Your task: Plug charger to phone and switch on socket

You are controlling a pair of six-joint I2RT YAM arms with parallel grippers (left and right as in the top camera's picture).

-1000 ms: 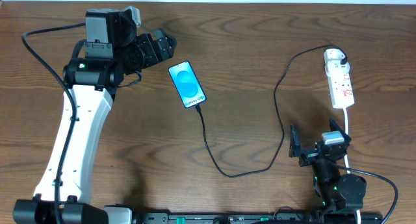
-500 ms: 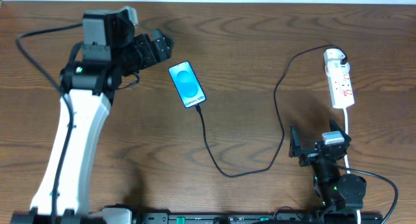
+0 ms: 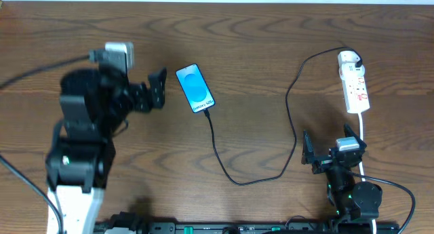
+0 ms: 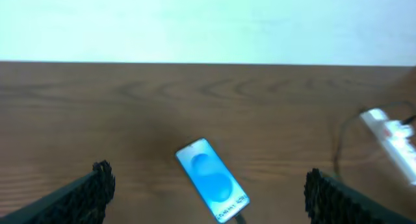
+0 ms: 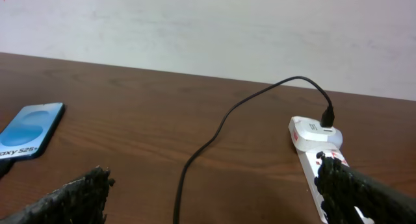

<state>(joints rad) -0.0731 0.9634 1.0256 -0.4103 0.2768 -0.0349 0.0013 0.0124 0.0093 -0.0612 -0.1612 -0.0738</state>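
Note:
The phone (image 3: 195, 88) lies flat on the table with its blue screen up; it also shows in the left wrist view (image 4: 212, 179) and the right wrist view (image 5: 30, 130). The black charger cable (image 3: 224, 163) runs from the phone's near end, loops right and up to its plug in the far end of the white socket strip (image 3: 354, 81), also seen in the right wrist view (image 5: 311, 134). My left gripper (image 3: 159, 89) is open and empty, just left of the phone. My right gripper (image 3: 328, 156) is open and empty, in front of the strip.
The strip's white cord (image 3: 363, 135) runs toward the right arm's base. A pale wall (image 5: 208, 29) stands behind the table's far edge. The wooden tabletop (image 3: 271, 51) is bare around the phone and the cable.
My left arm has drawn back toward the near side and its gripper has risen higher, now beside the phone's left edge. The phone, cable, strip and right arm have not moved.

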